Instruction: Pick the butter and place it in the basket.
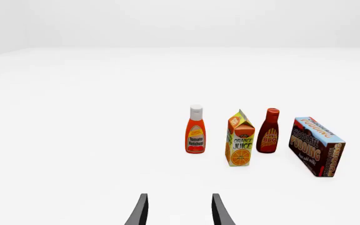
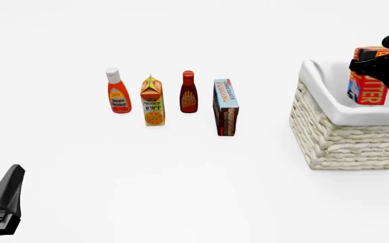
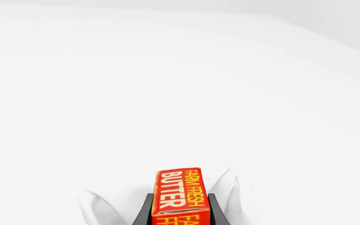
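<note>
Front view: one butter [image 2: 368, 81] upright, long axis vertical, clamped by right gripper [image 2: 377, 68] above one basket [image 2: 346, 136]; four groceries [image 2: 174, 101] in row; left gripper [image 1: 178, 211] parted, empty.

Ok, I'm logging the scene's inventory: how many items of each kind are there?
Bottles: 2, ketchup and BBQ sauce
Cartons: 1, orange juice
Boxes: 2, chocolate pudding and butter
Baskets: 1, wicker basket
Total: 6
</note>
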Available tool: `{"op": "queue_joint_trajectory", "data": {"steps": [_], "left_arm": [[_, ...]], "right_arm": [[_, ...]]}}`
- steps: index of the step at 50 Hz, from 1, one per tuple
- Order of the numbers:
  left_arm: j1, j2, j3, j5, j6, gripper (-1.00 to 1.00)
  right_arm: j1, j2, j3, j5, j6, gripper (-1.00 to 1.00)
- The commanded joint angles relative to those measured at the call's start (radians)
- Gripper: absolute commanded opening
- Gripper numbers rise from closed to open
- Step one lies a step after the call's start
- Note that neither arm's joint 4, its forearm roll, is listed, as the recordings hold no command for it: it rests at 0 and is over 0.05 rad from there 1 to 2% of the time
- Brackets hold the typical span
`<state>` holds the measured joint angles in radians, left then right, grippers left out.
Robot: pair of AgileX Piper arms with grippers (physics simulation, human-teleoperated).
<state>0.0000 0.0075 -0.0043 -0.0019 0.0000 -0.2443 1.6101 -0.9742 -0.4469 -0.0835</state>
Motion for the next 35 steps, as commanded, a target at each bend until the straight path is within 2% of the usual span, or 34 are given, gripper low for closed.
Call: {"op": "queue_joint_trajectory", "data": {"steps": [1,35], "left_arm": [[0.0,0.0,0.0,0.0,0.0,1.0],[0.0,0.0,0.0,0.0,0.0,1.0]], "right_arm": [[-0.002,0.0,-0.02,-0.007,0.016,-1.0],[-0.001,0.01,-0.025,-0.013,0.005,-1.0]]}}
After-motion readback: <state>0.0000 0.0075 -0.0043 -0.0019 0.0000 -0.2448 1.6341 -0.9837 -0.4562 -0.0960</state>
